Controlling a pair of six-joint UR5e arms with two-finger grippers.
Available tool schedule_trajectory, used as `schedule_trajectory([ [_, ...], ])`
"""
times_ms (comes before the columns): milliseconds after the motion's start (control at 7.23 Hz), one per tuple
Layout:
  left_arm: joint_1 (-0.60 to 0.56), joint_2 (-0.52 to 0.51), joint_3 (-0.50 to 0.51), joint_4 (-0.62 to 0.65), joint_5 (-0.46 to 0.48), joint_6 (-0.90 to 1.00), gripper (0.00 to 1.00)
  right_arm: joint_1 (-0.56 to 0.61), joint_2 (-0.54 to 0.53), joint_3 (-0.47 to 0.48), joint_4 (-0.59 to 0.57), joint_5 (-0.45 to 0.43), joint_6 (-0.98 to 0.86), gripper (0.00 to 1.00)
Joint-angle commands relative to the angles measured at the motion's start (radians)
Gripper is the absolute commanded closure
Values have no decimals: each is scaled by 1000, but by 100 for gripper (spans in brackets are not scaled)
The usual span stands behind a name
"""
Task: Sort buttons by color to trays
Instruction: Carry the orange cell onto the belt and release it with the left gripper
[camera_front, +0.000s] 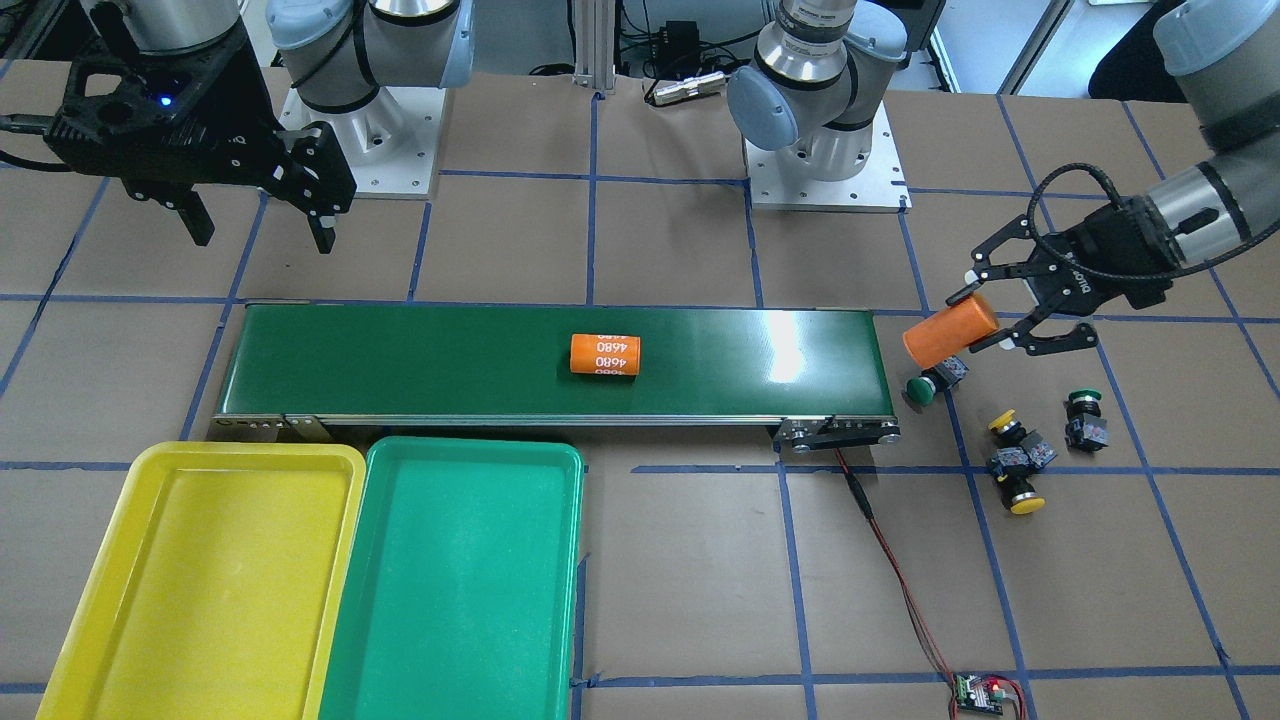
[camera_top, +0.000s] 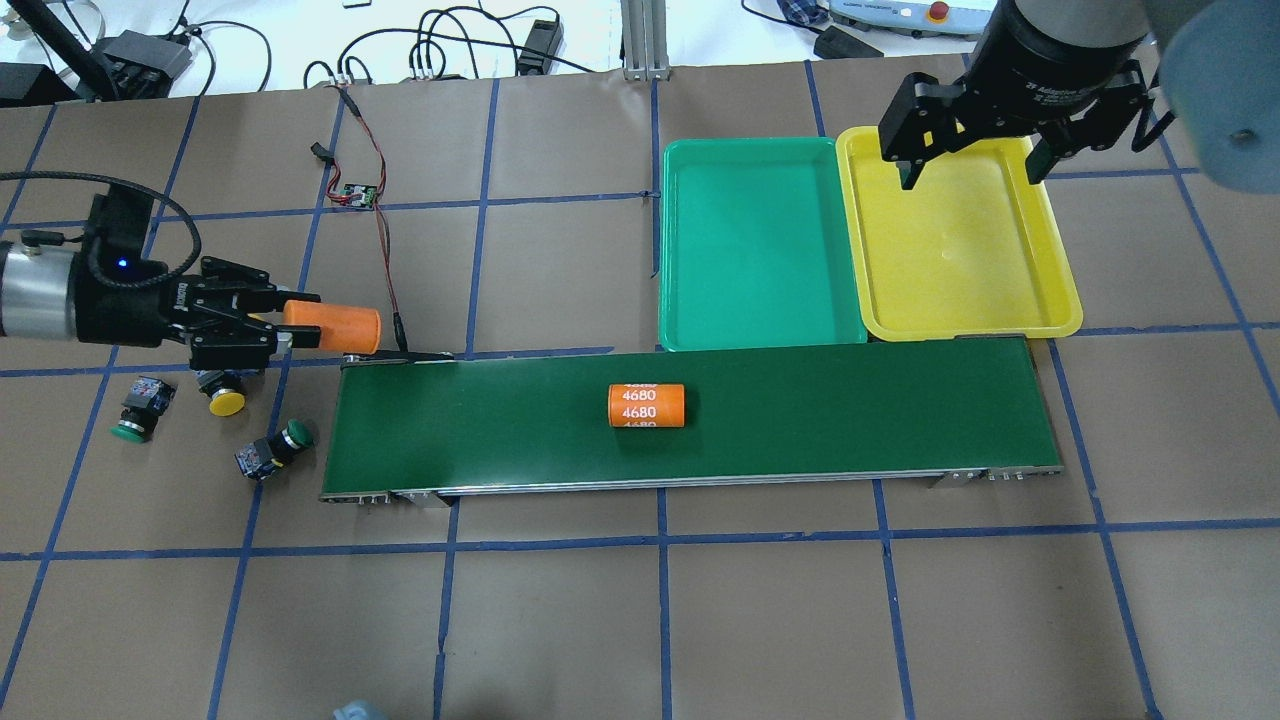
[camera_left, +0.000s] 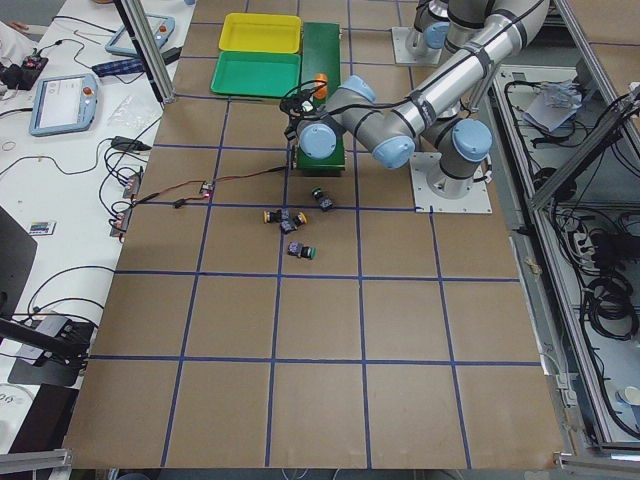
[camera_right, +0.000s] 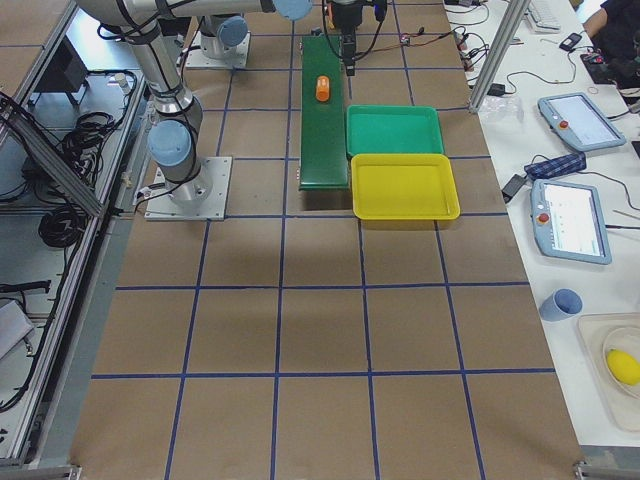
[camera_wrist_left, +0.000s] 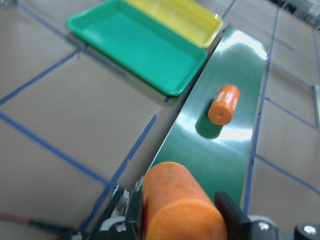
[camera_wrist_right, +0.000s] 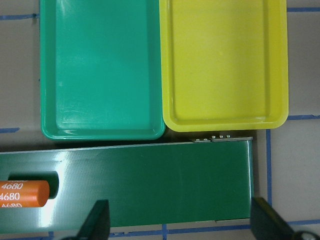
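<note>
I see the yellow tray (camera_front: 200, 570) and the green tray (camera_front: 450, 590) flat on the table (camera_front: 700, 600), long sides touching, both showing bare floors, right alongside one end of the belt (camera_front: 400, 360). All four buttons sit on the table off the belt's other end, well apart from the trays. One green button (camera_front: 925, 386) lies on its side just beside the belt's corner. Further out, two yellow ones, the first (camera_front: 1010, 428) and the second (camera_front: 1020, 492), lie with bodies meeting and caps pointing opposite ways. The other green button (camera_front: 1084, 418) is near them; I can't tell its tilt.
</note>
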Motion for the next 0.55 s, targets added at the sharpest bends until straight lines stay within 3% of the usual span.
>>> schedule_trajectory([
  [0, -8, -39, -169, 144, -161, 78, 94, 0, 0, 0, 1, -1, -1, 0],
  [138, -8, -64, -239, 238, -170, 116, 94, 0, 0, 0, 8, -3, -1, 0],
  [415, -16, -64, -269, 254, -221, 126, 89, 0, 0, 0, 16, -3, -4, 0],
])
